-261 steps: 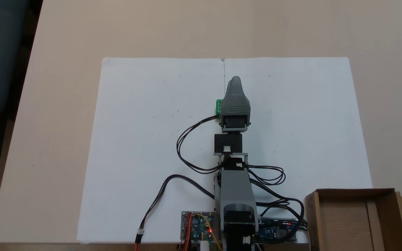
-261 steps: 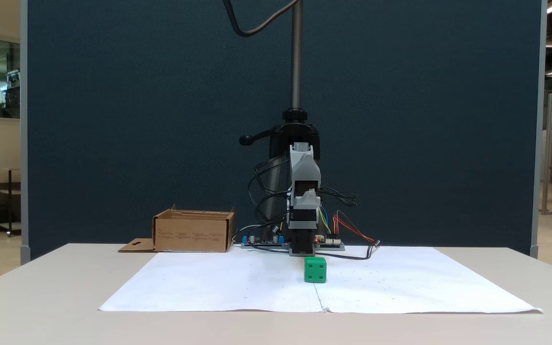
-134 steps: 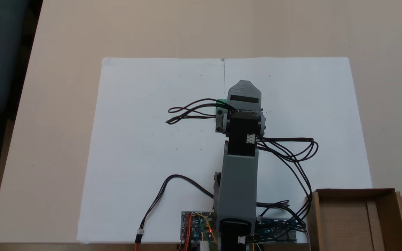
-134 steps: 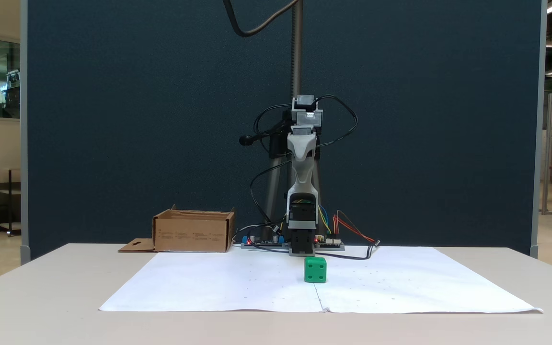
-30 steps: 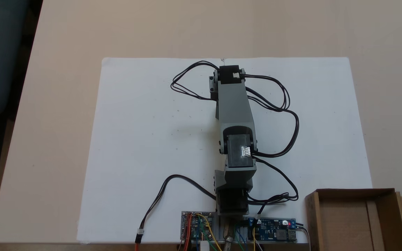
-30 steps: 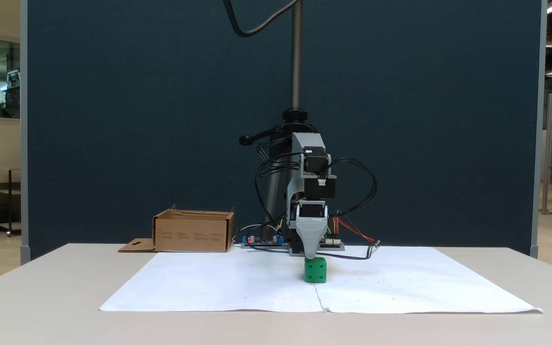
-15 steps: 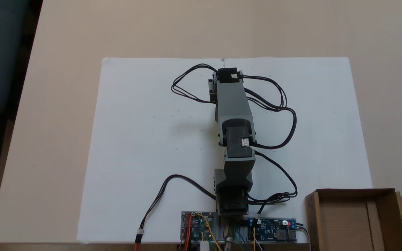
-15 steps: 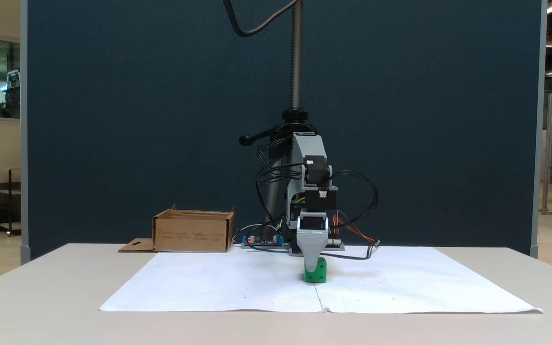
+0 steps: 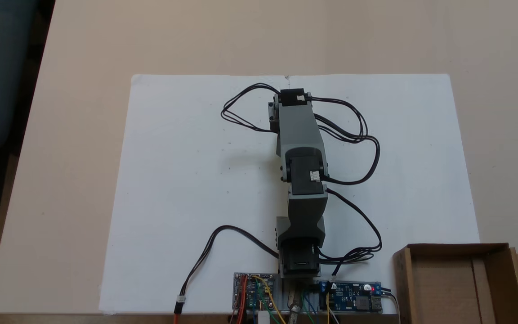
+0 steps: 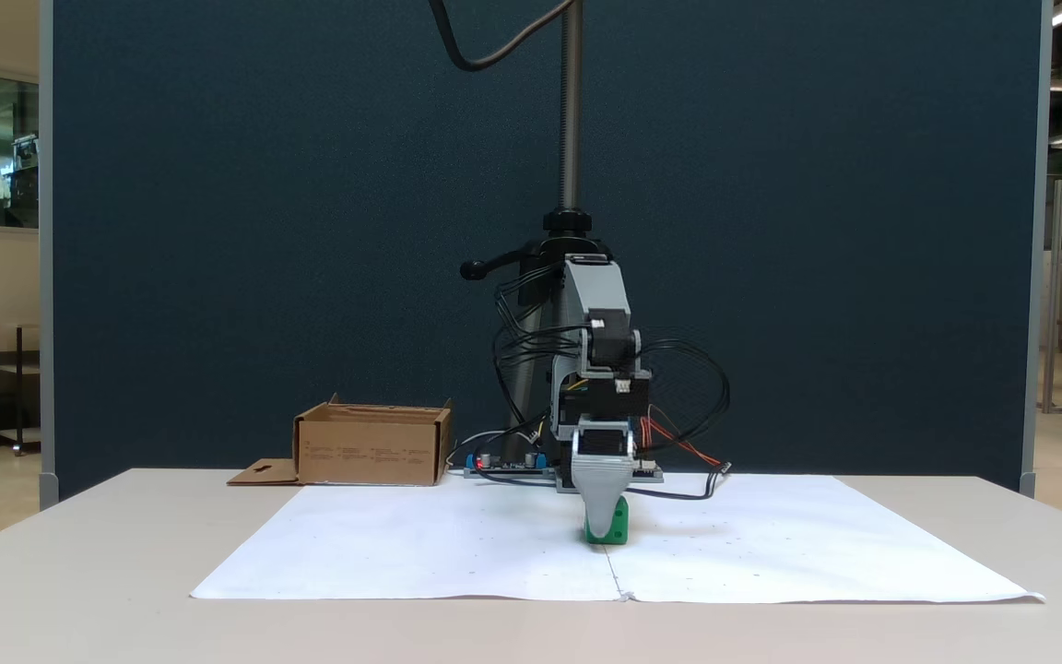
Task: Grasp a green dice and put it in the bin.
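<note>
Green dice (image 10: pixel 619 529) sits on the white paper (image 10: pixel 457 553) mid-table, with the hand (image 10: pixel 602 527) down right over it. Can't tell how open the hand is. Bin (image 10: pixel 372 449) sits off at 3 o'clock.

Even bright indoor light, soft shadows, sharp focus.

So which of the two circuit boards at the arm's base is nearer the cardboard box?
The blue board, right of the base in a fixed view, beside the bin; the other board lies on the opposite side.
</note>
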You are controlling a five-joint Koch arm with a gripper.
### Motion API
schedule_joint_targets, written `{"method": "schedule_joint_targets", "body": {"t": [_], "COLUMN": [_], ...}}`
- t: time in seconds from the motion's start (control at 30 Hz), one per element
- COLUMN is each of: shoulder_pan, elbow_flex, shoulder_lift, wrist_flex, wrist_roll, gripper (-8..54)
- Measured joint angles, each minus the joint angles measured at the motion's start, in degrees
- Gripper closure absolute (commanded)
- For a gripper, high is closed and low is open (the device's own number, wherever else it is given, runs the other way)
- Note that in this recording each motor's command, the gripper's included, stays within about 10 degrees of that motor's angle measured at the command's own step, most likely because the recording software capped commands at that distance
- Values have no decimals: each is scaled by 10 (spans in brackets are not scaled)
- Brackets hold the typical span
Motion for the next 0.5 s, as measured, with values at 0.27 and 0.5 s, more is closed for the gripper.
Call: {"method": "schedule_joint_targets", "body": {"t": [0.27,0.5], "shoulder_pan": [1,-3], "elbow_flex": [0,16], "shoulder_lift": [-18,-18], "wrist_flex": [-3,-18], "wrist_roll": [0,0], "gripper": [21,24]}}
